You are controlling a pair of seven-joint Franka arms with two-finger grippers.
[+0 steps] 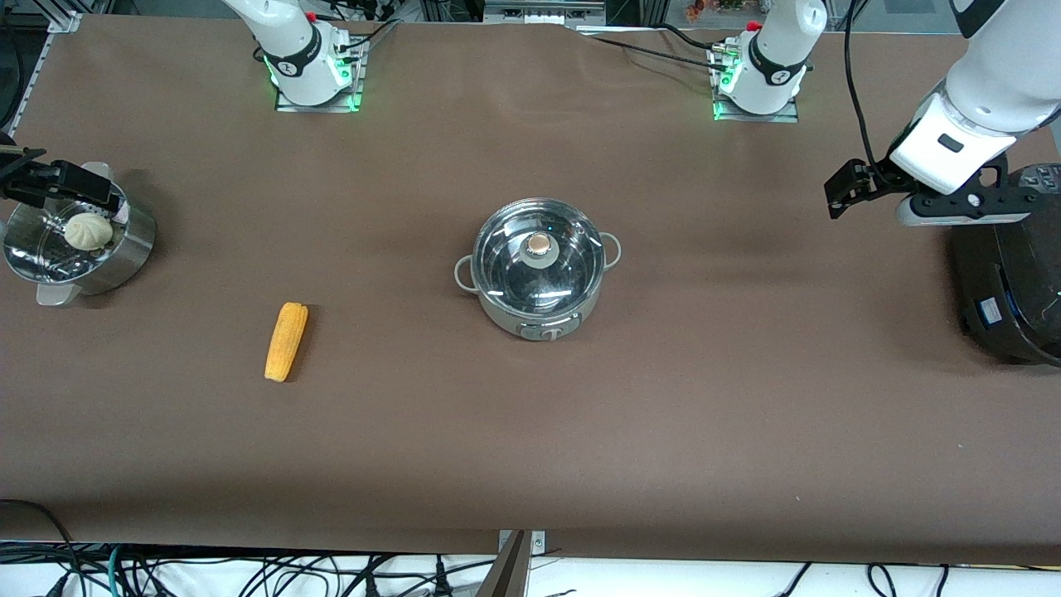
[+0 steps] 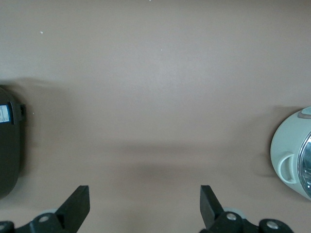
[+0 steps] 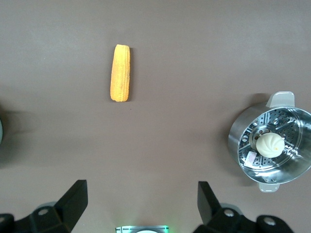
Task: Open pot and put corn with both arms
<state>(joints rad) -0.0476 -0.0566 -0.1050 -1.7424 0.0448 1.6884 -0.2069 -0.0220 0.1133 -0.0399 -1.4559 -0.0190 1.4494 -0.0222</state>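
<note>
The pot (image 1: pixel 539 269) stands at the table's middle with its glass lid (image 1: pixel 539 259) on; its edge shows in the left wrist view (image 2: pixel 291 155). The corn (image 1: pixel 286 341) lies flat on the brown table, toward the right arm's end and nearer the front camera than the pot; it also shows in the right wrist view (image 3: pixel 120 73). My right gripper (image 3: pixel 142 190) is open and empty, high over the steamer basket's area (image 1: pixel 79 189). My left gripper (image 2: pixel 145 195) is open and empty, high in the air beside the black cooker (image 1: pixel 850 189).
A steel steamer basket (image 1: pixel 124 249) holding a white bun (image 1: pixel 88 231) stands at the right arm's end of the table. A large black cooker (image 1: pixel 1007 290) stands at the left arm's end. Brown table surface lies between the corn, the pot and the cooker.
</note>
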